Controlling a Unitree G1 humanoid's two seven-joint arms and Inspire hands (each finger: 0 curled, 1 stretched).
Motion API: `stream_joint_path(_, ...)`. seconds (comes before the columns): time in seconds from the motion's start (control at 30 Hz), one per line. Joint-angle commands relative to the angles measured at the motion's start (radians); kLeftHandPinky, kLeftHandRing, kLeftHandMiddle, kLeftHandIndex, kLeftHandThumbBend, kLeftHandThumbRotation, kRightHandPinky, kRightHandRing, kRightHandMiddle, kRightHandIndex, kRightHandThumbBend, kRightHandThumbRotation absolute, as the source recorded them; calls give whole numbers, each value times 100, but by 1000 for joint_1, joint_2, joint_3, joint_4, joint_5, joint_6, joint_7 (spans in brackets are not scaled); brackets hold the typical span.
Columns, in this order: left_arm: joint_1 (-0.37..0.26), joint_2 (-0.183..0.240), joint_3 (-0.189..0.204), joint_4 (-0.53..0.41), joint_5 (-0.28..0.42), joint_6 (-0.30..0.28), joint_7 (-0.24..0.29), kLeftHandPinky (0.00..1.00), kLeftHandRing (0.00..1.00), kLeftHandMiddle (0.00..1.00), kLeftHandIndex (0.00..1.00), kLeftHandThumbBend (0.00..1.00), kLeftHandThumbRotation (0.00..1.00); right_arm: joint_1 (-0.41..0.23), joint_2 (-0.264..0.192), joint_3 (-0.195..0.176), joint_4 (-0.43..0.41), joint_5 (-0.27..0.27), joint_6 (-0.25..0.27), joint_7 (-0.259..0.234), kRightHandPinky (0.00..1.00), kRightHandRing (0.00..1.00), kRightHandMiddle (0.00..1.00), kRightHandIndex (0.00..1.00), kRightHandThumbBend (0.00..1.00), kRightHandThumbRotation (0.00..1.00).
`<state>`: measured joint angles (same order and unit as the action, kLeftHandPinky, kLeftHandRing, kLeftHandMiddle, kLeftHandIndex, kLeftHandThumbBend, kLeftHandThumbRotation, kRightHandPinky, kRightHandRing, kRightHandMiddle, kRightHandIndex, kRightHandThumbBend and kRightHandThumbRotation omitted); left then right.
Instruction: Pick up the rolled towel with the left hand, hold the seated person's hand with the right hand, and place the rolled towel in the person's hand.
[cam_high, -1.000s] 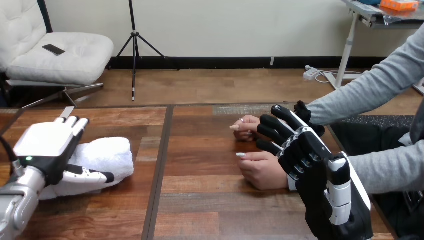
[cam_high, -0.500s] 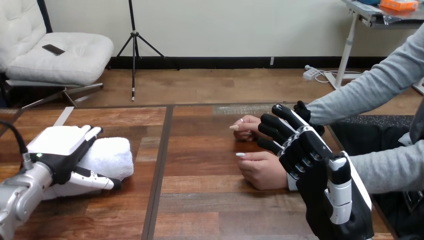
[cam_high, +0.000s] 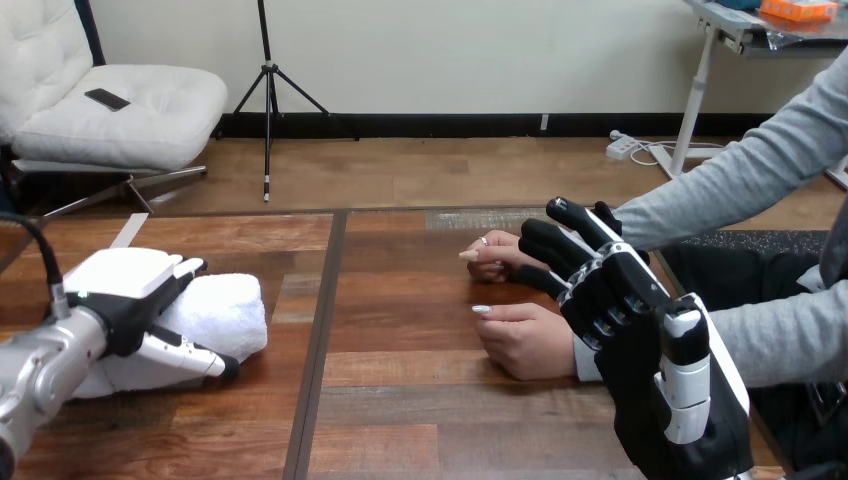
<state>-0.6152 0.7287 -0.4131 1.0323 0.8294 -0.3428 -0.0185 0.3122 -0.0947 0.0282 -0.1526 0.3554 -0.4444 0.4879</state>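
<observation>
Though open-fingered, left hand (cam_high: 118, 288) flat atop rolled towel (cam_high: 226, 310), thumb along its near side.

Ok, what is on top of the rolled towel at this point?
The left hand lies over the left part of the rolled towel, white back up. The towel's right end is bare. What lies under the palm is covered, so the grip cannot be judged.
</observation>
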Motion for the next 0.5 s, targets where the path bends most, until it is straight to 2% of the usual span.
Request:
stream_joint_path(0.0,-87,-1,-8,8,-15,10,-19,100,97,98,96,100,72,-34,-8,-9,-40,12,-5,0,87,90,86,89,81,94)
stream_joint_path(0.23,-96,-3,-10,9,-13,21,-35,100,97,98,96,100,71,-29,-8,-10,-44,7,-1,-4,89,90,86,89,82,95)
stream_joint_path(0.47,-105,-3,-22,8,0,40,-44,100,98,98,97,100,63,-25,-10,-8,-49,20,9,1,90,91,87,89,82,94)
